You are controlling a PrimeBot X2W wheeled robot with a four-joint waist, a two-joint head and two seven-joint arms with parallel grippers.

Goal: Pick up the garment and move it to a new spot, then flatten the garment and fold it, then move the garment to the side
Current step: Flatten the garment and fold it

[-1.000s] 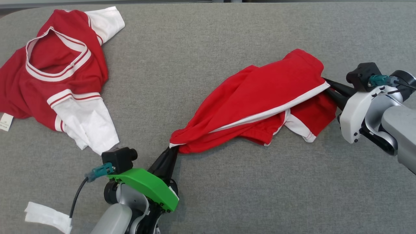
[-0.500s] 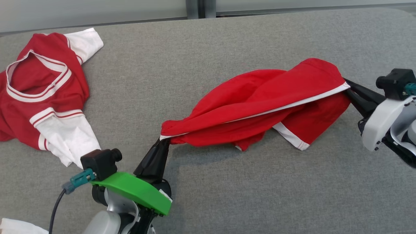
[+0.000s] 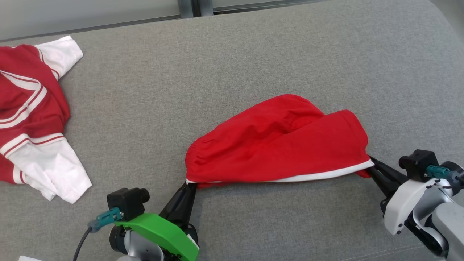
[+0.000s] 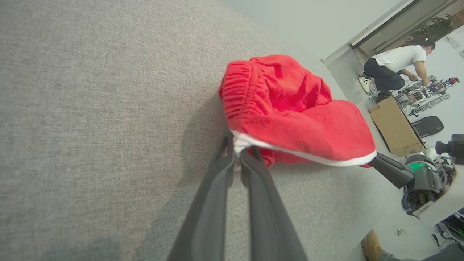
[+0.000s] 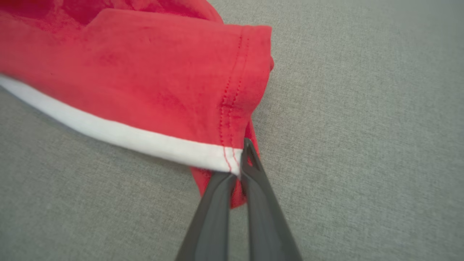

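Both ends of the red shorts (image 3: 279, 145) are pinched.
My left gripper (image 3: 190, 185) clamps the waistband corner (image 4: 237, 139), my right gripper (image 3: 371, 159) the leg hem (image 5: 232, 159); the long axis runs between them, over the grey cushion (image 3: 253, 54).

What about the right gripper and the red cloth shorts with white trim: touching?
Touching. The right wrist view shows the right gripper pinching the hem corner of the red cloth shorts with white trim.
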